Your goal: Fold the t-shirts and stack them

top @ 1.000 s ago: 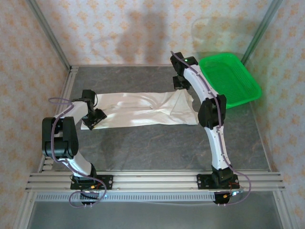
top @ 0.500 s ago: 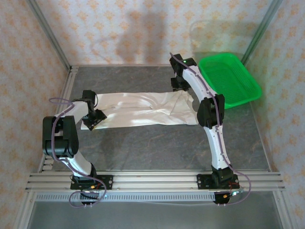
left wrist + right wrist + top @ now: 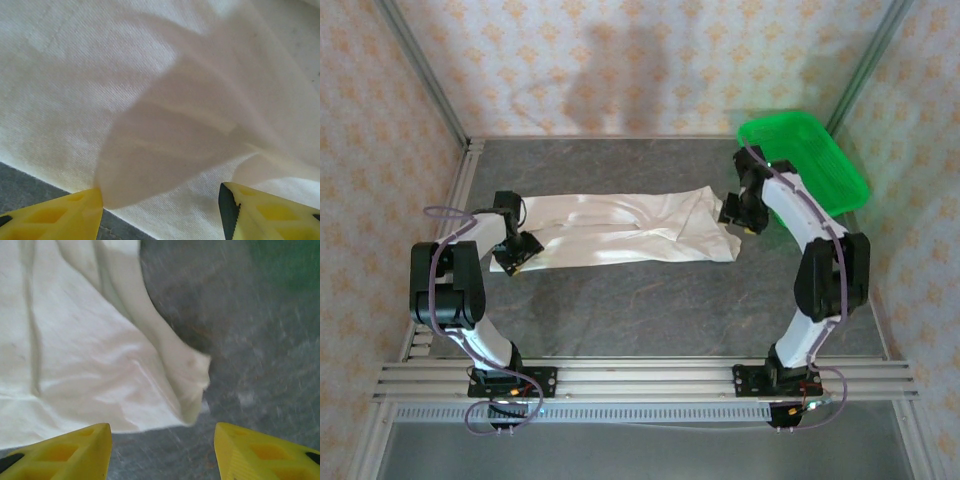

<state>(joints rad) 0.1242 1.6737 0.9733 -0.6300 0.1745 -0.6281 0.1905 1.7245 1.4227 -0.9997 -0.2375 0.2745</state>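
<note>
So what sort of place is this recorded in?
Probably a lab test cell dressed like a room: arms bolted to an aluminium rail, a grey table, wallpapered panels in a metal frame.

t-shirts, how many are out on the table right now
1. The white t-shirt lies spread out across the middle of the table, left of the green basket. Another could be hidden under it or in its folds; that cannot be told.

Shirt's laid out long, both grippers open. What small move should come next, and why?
Probably the right gripper lowers onto the right end of the t-shirt and pinches it: its jaws stand open beside that bunched corner, while the left gripper hovers open over the left end.
</note>
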